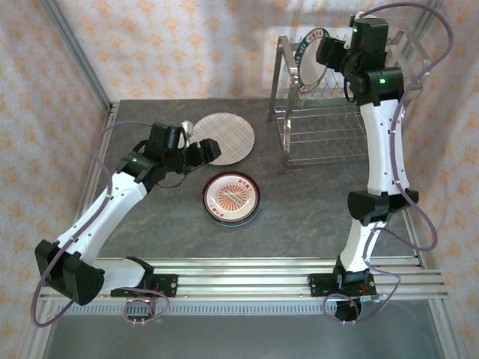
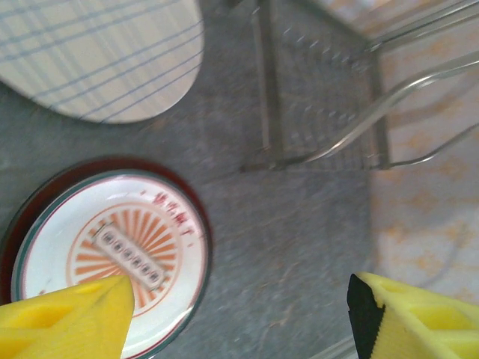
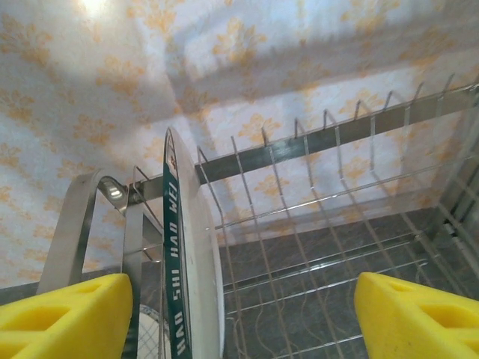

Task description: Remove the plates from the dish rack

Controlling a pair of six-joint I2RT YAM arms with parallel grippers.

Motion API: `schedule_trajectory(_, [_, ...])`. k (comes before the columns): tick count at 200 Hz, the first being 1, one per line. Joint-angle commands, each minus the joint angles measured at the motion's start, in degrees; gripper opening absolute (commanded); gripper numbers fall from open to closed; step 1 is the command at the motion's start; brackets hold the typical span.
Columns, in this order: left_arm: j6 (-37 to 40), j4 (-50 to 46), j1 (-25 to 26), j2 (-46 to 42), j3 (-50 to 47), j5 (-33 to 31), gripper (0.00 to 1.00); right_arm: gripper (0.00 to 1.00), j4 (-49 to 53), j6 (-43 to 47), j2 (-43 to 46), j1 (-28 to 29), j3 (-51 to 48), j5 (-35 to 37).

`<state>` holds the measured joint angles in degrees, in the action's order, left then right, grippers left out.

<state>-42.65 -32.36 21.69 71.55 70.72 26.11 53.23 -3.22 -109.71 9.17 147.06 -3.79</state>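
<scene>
- Dish rack [image 1: 329,123]: chrome wire, two tiers, standing at the far right of the counter [image 1: 314,213], close to the patterned back wall [image 1: 194,45].
- Dark-rimmed plate [image 3: 196,292]: one plate on edge in the rack's slotted upper shelf, at the rack's left end. Its face is white and its rim carries white lettering. The other slots to its right hold nothing.
- Plaid plate [image 1: 226,137]: flat on the counter, left of the rack and apart from it.
- Orange-centred plate [image 1: 232,198]: flat on the counter, left of the rack and nearer the arm bases than the plaid plate. The two plates lie close together without overlapping.
- Right tool [image 3: 243,314]: raised at the rack's upper left end. Its jaws are spread wide with the upright plate's rim between them, nearer one yellow finger. No grip is seen; whether that finger touches the rim cannot be told.
- Left tool [image 2: 239,318]: well left of the rack, well above the counter at the plaid plate's near-left edge. Its jaws are spread wide with bare counter between them, holding nothing. It does not touch the plaid plate.
</scene>
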Motion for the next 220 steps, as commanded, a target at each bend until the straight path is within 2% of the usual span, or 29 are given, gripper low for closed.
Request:
schedule_trajectory(1, [-1.8, 1.9, -0.1, -1.4, 3.3, -0.2, 0.76, 0.76, 1.0, -2.5, -0.8, -0.3, 3.3, -2.9])
schedule_trajectory(28, [-3.3, 4.1, -0.1, -2.2, 4.9, 1.1, 0.76, 0.65, 0.7, -2.7, -2.1, -0.3, 3.1, -3.8])
schedule_trajectory(71, [-7.0, 13.2, -0.1, -4.4, 4.7, 2.5, 0.76, 0.49, 0.8, -3.0, -3.2, -0.3, 2.8, -4.7])
schedule_trajectory(100, [-8.8, 19.2, 0.0, -5.6, 4.9, 2.5, 0.76, 0.44, 0.6, -3.0, -3.2, -0.3, 2.2, -5.3])
schedule_trajectory(130, [-11.8, 29.5, 0.0, -7.8, 2.1, 1.4, 0.77, 0.38, 0.6, -2.4, -3.5, -0.2, 2.1, -5.6])
schedule_trajectory(186, [-18.1, 48.1, 0.0, -11.6, -5.9, -2.8, 0.78, 0.18, 0.4, -0.4, -3.6, 0.6, 2.3, -3.8])
schedule_trajectory(220, [-18.9, 50.2, 0.2, -11.1, -5.9, -1.6, 0.77, 0.08, 0.2, 1.1, -3.5, 1.6, 2.3, -1.0])
